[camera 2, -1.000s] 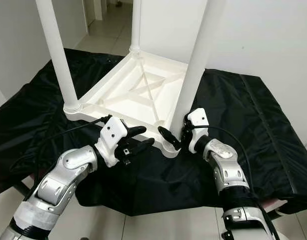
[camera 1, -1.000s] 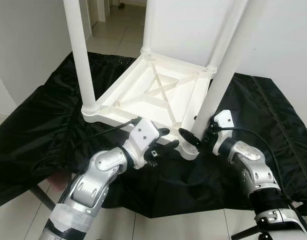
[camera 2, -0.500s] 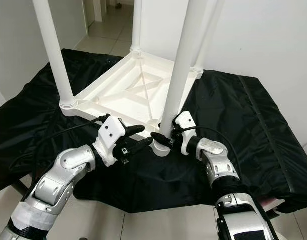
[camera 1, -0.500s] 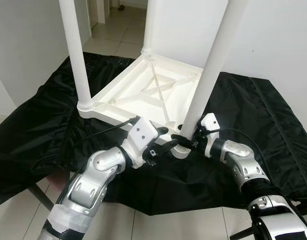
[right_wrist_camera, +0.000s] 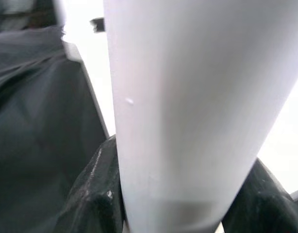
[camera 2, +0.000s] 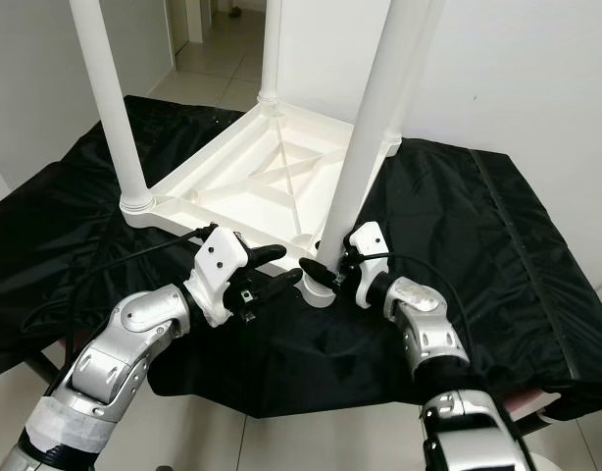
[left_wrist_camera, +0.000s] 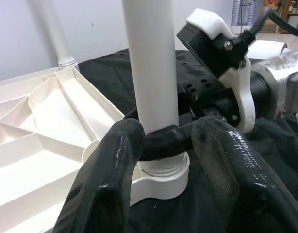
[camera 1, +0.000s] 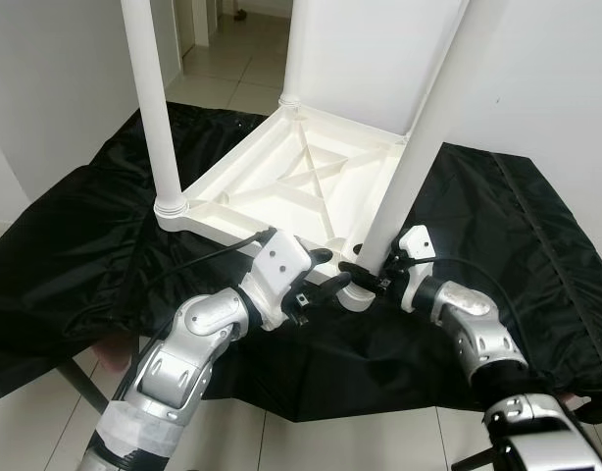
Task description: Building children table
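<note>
Since a second ago, the right tool (camera 2: 326, 273) has moved a little and still hugs the near white leg (camera 2: 365, 137). Before, its fingers were already around the leg. One black finger wraps around the front of the leg, low down, just above the round socket (camera 2: 319, 292). In the right wrist view the leg (right_wrist_camera: 197, 107) sits tight between the two black fingers (right_wrist_camera: 98, 187), so this tool is grasping the leg.

The left tool (camera 1: 326, 273) has stayed near the same corner, on the left of that leg. Its two fingers (left_wrist_camera: 107, 174) are spread apart and hold nothing. They point at the leg and the socket, very close, but you cannot tell if they touch.

The leg stands in the near right corner of the little white table (camera 1: 281, 196). It leans a bit to the right as it goes up. The little table lies upside down, with its ribs and a cross shape showing. A second leg (camera 1: 156, 108) stands in the near left corner, and a third one (camera 1: 293, 49) stands in the far corner.

The little table rests on a black cloth (camera 1: 66, 255) that covers the desk. Past the cloth are white walls and a tiled floor (camera 1: 223, 59).
</note>
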Robot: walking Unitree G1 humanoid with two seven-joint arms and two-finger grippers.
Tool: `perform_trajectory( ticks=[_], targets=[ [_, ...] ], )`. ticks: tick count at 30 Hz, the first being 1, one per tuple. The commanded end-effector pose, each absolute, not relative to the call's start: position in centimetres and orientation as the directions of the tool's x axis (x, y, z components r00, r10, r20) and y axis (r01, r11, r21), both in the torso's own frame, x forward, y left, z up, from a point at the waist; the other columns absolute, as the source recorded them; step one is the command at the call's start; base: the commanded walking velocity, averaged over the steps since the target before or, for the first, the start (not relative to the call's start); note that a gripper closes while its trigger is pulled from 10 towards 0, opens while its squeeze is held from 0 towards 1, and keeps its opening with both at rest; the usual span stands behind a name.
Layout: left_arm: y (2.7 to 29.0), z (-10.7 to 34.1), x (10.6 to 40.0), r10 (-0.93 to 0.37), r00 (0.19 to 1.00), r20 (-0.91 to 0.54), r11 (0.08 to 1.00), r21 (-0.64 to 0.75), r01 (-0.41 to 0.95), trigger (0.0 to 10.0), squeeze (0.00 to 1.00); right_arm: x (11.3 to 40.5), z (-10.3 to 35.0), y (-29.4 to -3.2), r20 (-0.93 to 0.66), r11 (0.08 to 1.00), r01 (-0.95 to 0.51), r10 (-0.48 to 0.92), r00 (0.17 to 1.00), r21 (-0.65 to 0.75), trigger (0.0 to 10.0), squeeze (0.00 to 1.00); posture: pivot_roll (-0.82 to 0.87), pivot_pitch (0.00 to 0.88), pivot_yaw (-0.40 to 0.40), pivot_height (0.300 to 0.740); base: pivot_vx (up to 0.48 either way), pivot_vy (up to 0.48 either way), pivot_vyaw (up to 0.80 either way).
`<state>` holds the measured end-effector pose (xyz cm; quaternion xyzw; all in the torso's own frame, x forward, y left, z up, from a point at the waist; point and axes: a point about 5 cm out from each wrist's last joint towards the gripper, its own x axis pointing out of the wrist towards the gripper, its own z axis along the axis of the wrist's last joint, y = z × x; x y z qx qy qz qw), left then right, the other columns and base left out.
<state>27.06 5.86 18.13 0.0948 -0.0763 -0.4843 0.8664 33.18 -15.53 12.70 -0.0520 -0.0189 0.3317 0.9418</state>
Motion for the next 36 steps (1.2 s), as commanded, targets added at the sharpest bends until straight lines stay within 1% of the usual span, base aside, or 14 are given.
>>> perform_trajectory(
  ticks=[1,5,6,8,12,14,18,19,21,27,28,31,32,36],
  targets=[
    [5.7,18.0,27.3,-0.846,0.532,0.032,0.524,0.231,0.820,10.0,0.00,33.5,13.3,-16.8,0.024,0.838,-0.529,0.537,0.843,-0.135,10.0,0.00,0.05,0.010,-0.066,0.740,0.000,0.000,0.00],
    [5.4,18.0,27.2,-0.858,0.513,0.029,0.506,0.224,0.833,10.0,0.00,32.3,13.6,-15.8,0.072,0.929,-0.366,0.369,0.927,-0.054,10.0,0.00,0.02,0.032,-0.051,0.740,0.000,0.000,0.00],
    [5.4,18.0,27.2,-0.858,0.513,0.029,0.506,0.224,0.833,10.0,0.00,32.3,13.6,-15.8,0.072,0.929,-0.366,0.369,0.927,-0.054,10.0,0.00,0.02,0.032,-0.051,0.740,0.000,0.000,0.00],
    [5.3,18.0,27.2,-0.861,0.508,0.029,0.501,0.221,0.837,10.0,0.00,31.7,13.5,-15.2,0.073,0.969,-0.249,0.249,0.966,-0.011,10.0,0.00,0.01,0.038,-0.044,0.740,0.000,0.000,0.00],
    [5.2,18.0,27.2,-0.864,0.503,0.029,0.496,0.220,0.840,10.0,0.00,31.3,13.3,-14.3,0.068,0.990,-0.141,0.140,0.988,0.021,10.0,0.00,0.01,0.040,-0.044,0.740,0.000,0.000,0.00],
    [5.1,18.1,27.2,-0.865,0.500,0.030,0.494,0.223,0.841,10.0,0.00,31.0,13.1,-13.0,0.053,0.997,-0.027,0.023,0.998,0.075,10.0,0.00,0.01,0.041,-0.049,0.740,0.000,0.000,0.00],
    [5.1,18.1,27.2,-0.865,0.502,0.031,0.495,0.221,0.840,10.0,0.00,30.8,13.2,-12.3,0.056,0.996,0.001,-0.006,0.998,0.092,10.0,0.00,0.01,0.041,-0.049,0.740,0.000,0.000,0.00],
    [5.1,18.1,27.2,-0.863,0.503,0.033,0.498,0.220,0.839,10.0,0.00,30.6,13.4,-11.5,0.054,0.994,0.026,-0.032,0.998,0.107,10.0,0.00,0.01,0.043,-0.046,0.740,0.000,0.000,0.00],
    [5.1,18.1,27.2,-0.863,0.505,0.033,0.500,0.214,0.839,10.0,0.00,30.5,13.9,-10.2,0.070,0.995,-0.012,0.005,0.998,0.101,10.0,0.00,0.01,0.043,-0.040,0.740,0.000,0.000,0.00],
    [5.1,17.9,27.1,-0.867,0.497,0.025,0.490,0.220,0.844,10.0,0.00,30.5,13.9,-10.3,0.054,0.997,-0.019,0.015,0.998,0.070,10.0,0.00,0.02,0.049,-0.046,0.740,0.000,0.000,0.00],
    [5.1,18.0,27.1,-0.864,0.502,0.027,0.495,0.220,0.841,10.0,0.00,30.3,14.1,-10.2,0.057,0.996,-0.028,0.023,0.998,0.086,10.0,0.41,0.03,0.049,-0.045,0.740,0.000,0.000,0.00],
    [5.2,18.0,27.2,-0.862,0.506,0.029,0.499,0.220,0.838,10.0,0.00,30.1,14.2,-10.1,0.062,0.995,-0.037,0.031,0.998,0.097,10.0,0.41,0.03,0.050,-0.047,0.740,0.000,0.000,0.00],
    [5.2,18.1,27.2,-0.860,0.510,0.031,0.503,0.220,0.836,10.0,0.00,29.8,14.4,-9.8,0.088,0.987,-0.086,0.074,0.993,0.137,10.0,1.00,0.04,0.050,-0.050,0.740,0.000,0.000,0.00],
    [5.3,18.1,27.2,-0.857,0.514,0.032,0.508,0.219,0.833,10.0,0.00,29.6,14.6,-9.8,0.097,0.985,-0.102,0.089,0.991,0.137,10.0,1.00,0.04,0.051,-0.054,0.740,0.000,0.000,0.00]
  ],
)
